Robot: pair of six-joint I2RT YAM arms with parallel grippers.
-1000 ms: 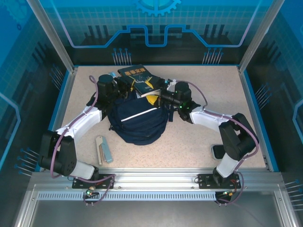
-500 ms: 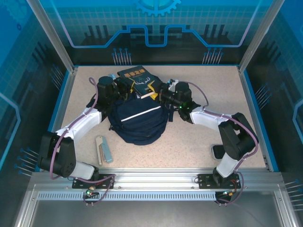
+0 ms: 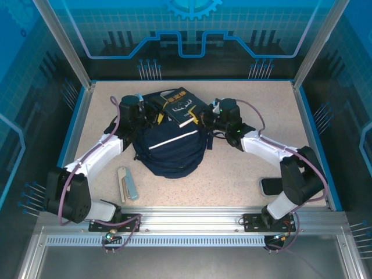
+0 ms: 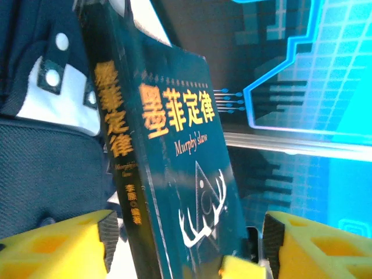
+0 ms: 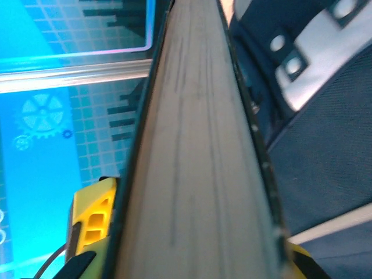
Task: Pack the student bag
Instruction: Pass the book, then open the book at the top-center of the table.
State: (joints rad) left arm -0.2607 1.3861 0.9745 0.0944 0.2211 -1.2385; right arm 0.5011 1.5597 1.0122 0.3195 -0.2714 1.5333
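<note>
The student bag (image 3: 168,148), a large navy backpack with a white stripe, lies mid-table with its mouth facing the back. A dark book with yellow lettering (image 3: 181,104) stands tilted over that mouth. My right gripper (image 3: 202,120) is shut on the book's right edge; in the right wrist view the book's page edge (image 5: 192,145) fills the space between the yellow fingers (image 5: 93,221). My left gripper (image 4: 189,244) is open astride the book's cover (image 4: 174,151), its pads (image 4: 107,238) clear of both faces. The bag's white patch (image 4: 64,99) shows behind the spine.
A slim grey and blue case (image 3: 128,183) lies on the table left of the bag's bottom. A dark flat object (image 3: 270,186) sits by the right arm's base. Metal posts and blue walls enclose the table (image 3: 256,104).
The left gripper opened and let go of the book. The right gripper closed on the book's right edge, and the book shifted a little to the right and front over the bag's mouth.
</note>
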